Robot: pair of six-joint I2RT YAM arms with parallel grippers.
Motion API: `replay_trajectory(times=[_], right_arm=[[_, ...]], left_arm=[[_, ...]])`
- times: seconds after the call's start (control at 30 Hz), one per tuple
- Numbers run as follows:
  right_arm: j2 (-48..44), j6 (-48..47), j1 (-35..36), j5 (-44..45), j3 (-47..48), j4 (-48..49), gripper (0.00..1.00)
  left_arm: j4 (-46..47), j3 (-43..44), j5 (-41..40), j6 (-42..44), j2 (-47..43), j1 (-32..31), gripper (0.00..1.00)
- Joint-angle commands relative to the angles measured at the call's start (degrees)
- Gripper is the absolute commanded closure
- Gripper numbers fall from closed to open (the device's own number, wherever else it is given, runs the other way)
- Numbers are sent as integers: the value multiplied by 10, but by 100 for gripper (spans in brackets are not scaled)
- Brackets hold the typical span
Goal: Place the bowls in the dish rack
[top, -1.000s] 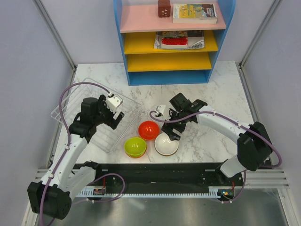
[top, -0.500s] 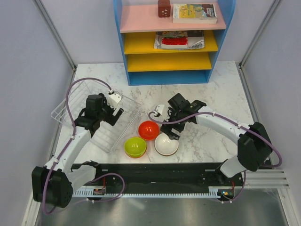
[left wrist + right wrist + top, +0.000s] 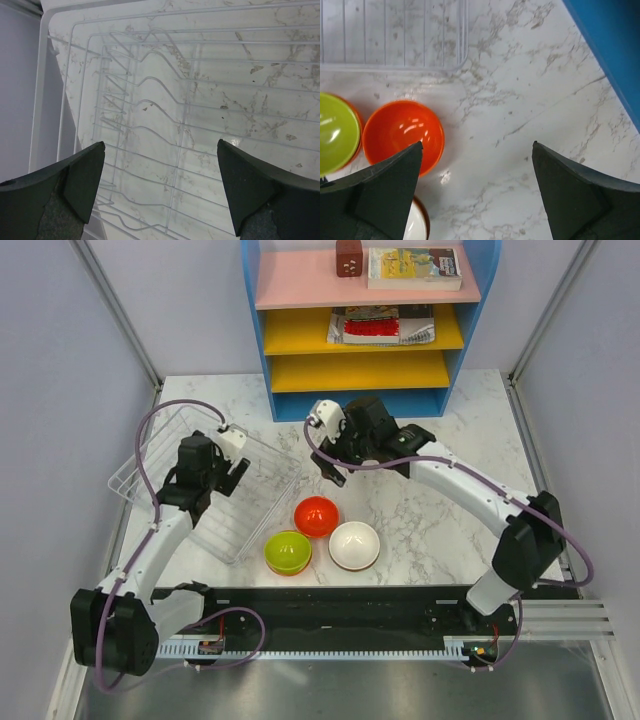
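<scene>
The white wire dish rack (image 3: 205,485) on its clear tray lies at the left of the table and holds no bowls; its prongs fill the left wrist view (image 3: 165,120). My left gripper (image 3: 222,472) hovers over the rack, open and empty (image 3: 160,192). An orange-red bowl (image 3: 316,516), a lime green bowl (image 3: 287,552) nested in an orange one, and a white bowl (image 3: 354,545) sit near the front middle. My right gripper (image 3: 335,460) is open and empty above the bare table behind the orange-red bowl (image 3: 403,135). The lime bowl (image 3: 335,132) and the white bowl (image 3: 415,227) show at the wrist view's left.
The blue shelf unit (image 3: 360,330) with pink and yellow shelves stands at the back, holding books and a brown box; its blue side shows in the right wrist view (image 3: 615,45). The rack tray's corner (image 3: 395,35) lies at that view's top left. Grey walls flank the table.
My right gripper has lifted away from the white bowl and moved back and left, toward the shelf. My left gripper has shifted slightly back over the rack. The bowls have stayed put.
</scene>
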Motion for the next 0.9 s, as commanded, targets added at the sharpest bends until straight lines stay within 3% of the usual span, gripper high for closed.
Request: replay_trajectory(times=[0.0, 0.23, 0.5, 0.7, 0.87], right_arm=[[83, 70, 2, 10, 71, 80, 2], [206, 92, 7, 9, 186, 95, 2], [275, 99, 18, 1, 223, 100, 2], [296, 42, 50, 149, 211, 136, 2], [340, 9, 59, 221, 269, 139, 2]], left_arm=[[36, 10, -26, 12, -7, 18, 0], [28, -11, -26, 12, -32, 41, 0], [19, -29, -17, 12, -50, 64, 0], [12, -39, 1, -2, -59, 73, 0], [3, -48, 2, -7, -81, 74, 0]])
